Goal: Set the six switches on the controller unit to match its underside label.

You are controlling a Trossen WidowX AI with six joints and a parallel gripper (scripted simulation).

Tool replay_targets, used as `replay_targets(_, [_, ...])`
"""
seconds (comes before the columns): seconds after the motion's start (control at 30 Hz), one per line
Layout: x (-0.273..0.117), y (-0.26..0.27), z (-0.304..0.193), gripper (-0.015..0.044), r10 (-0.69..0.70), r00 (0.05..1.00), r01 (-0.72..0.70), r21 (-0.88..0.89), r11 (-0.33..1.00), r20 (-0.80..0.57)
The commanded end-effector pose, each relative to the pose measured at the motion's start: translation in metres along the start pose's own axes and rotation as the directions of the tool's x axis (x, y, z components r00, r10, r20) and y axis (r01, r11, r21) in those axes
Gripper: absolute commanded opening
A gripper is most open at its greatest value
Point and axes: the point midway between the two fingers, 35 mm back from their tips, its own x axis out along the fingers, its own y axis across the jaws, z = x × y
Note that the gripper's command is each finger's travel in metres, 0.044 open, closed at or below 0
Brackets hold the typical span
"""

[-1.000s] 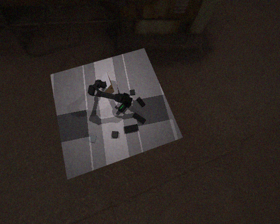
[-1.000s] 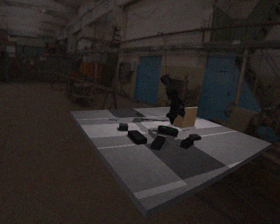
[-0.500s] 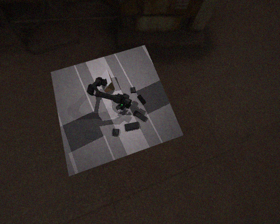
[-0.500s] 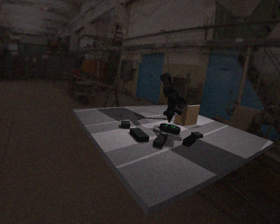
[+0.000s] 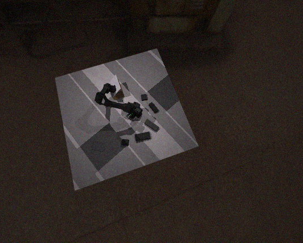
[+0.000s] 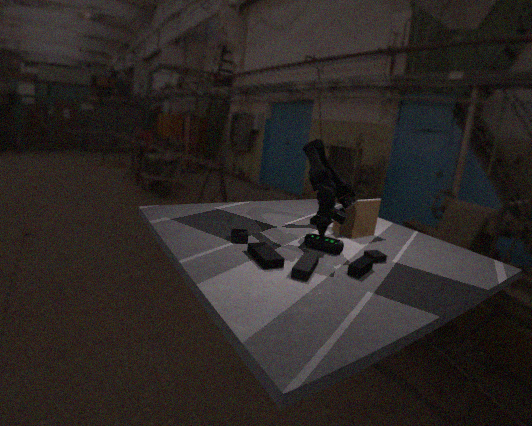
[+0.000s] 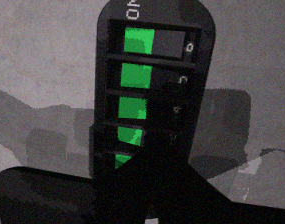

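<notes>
The dark grey controller unit (image 5: 130,115) (image 6: 323,244) (image 7: 205,30) sits on its base on the bench, with its switch side up. In the wrist view "ON" is printed at its upper end, beside the green ends. Green ends show on switches 6, 5, 4 and 3, and part of one more green end shows below; the rest is hidden by the fingers. Switch 6 has a lighter grey dark end than its neighbours. My gripper (image 6: 322,234) (image 7: 158,147) is shut and empty, its tips pointing down at or just above the unit's top; contact cannot be told. The underside label is hidden.
A wooden board or block (image 5: 119,93) (image 6: 364,219) stands behind the unit. Dark modules (image 5: 151,125) (image 6: 265,255) lie around the unit, including a long one (image 6: 305,266) in front and small ones (image 5: 125,142) (image 5: 144,97) at the sides. Shadows cross the bench.
</notes>
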Motion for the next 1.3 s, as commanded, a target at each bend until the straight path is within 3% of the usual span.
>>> replay_targets(0.0, [0.006, 0.001, 0.000, 0.0000, 0.001, 1.000, -0.001, -0.004, 1.000, -0.005])
replay_targets(0.6, [0.013, 0.001, -0.001, 0.0000, 0.002, 1.000, -0.002, -0.004, 1.000, -0.005])
replay_targets(0.8, [-0.032, 0.001, 0.000, 0.0000, 0.001, 1.000, -0.001, -0.005, 1.000, -0.003])
replay_targets(1.0, [-0.032, 0.001, -0.001, 0.0000, 0.001, 1.000, -0.001, -0.005, 1.000, -0.003])
replay_targets(1.27, [-0.032, 0.021, -0.040, 0.0000, 0.003, 1.000, -0.003, -0.005, 1.000, -0.006])
